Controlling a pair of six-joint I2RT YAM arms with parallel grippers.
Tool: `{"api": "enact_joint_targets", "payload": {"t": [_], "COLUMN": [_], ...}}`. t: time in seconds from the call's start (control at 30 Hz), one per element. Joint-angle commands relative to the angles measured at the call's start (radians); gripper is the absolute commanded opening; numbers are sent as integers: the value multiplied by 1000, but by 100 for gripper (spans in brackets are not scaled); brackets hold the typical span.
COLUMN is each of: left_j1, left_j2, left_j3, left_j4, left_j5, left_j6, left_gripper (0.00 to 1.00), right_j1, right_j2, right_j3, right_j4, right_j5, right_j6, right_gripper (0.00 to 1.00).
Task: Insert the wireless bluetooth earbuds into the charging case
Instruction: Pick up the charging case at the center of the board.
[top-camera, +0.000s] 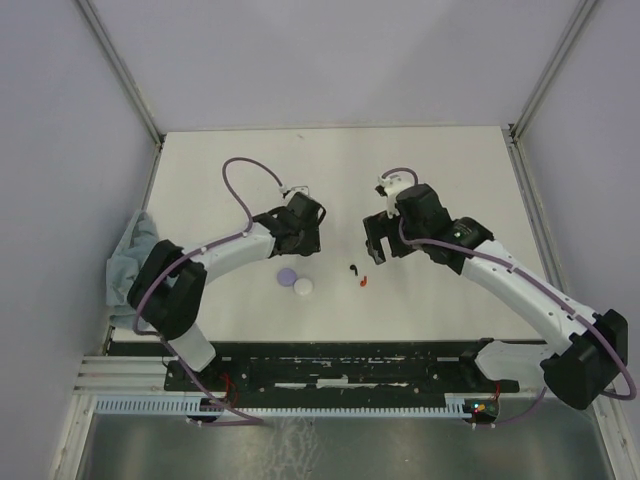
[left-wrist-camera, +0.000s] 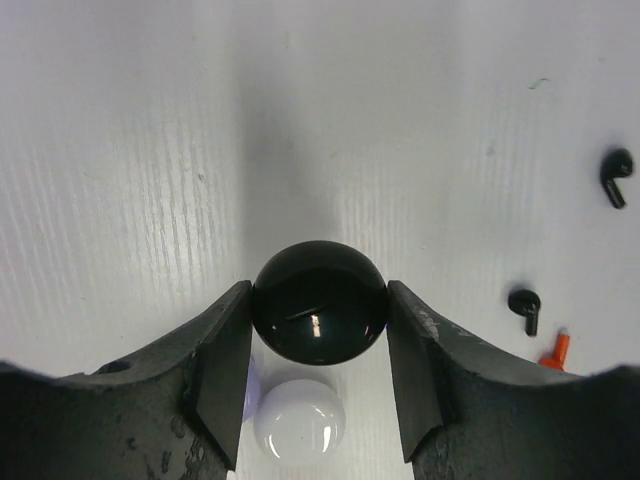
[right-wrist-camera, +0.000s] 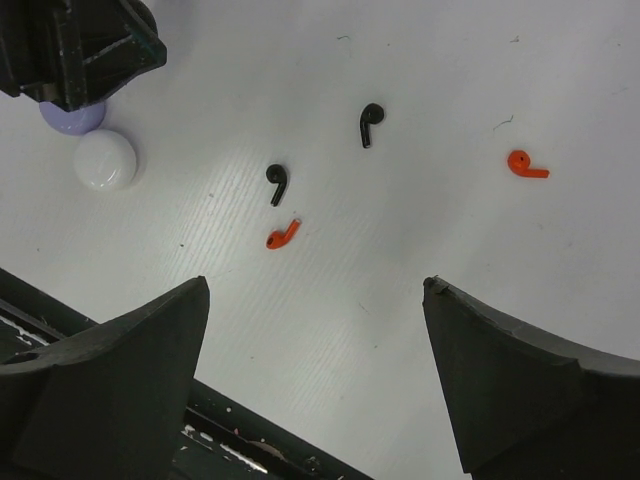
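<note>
My left gripper (top-camera: 300, 243) (left-wrist-camera: 320, 290) is shut on a glossy black round case (left-wrist-camera: 320, 303), held above the table. Below it lie a white round case (left-wrist-camera: 298, 420) (top-camera: 303, 286) and a lavender one (top-camera: 287, 275) (right-wrist-camera: 70, 118). Two black earbuds (right-wrist-camera: 278, 182) (right-wrist-camera: 371, 122) and two red earbuds (right-wrist-camera: 283, 235) (right-wrist-camera: 525, 165) lie loose on the white table. The top view shows one black earbud (top-camera: 353, 268) and one red earbud (top-camera: 363, 281). My right gripper (top-camera: 376, 248) (right-wrist-camera: 315, 285) is open and empty, hovering above the earbuds.
A grey cloth (top-camera: 130, 255) hangs at the table's left edge. A black rail (top-camera: 330, 365) runs along the near edge. Walls enclose the table on three sides.
</note>
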Motion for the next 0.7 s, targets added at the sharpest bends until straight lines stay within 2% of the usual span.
{"api": "enact_joint_targets", "payload": {"t": [0.0, 0.2, 0.4, 0.5, 0.67], "left_j1": [-8, -20, -34, -42, -70], "left_j2": [-135, -292, -469, -545, -629], "left_j3": [-48, -151, -286, -352, -431], "left_j4": [190, 347, 557, 660, 767], "left_j5": [56, 127, 265, 326, 382], "left_j6": [229, 420, 667, 799, 1003], "left_gripper": [47, 46, 44, 43, 41], "right_j1": [-17, -42, -49, -47, -48], "right_j2": [29, 83, 150, 190, 209], "right_j3": [94, 205, 324, 388, 398], "right_j4": [-32, -68, -116, -164, -118], "right_j5": [-44, -167, -243, -287, -373], "right_j6": [19, 25, 75, 104, 179], "right_gripper": [96, 94, 91, 87, 83]}}
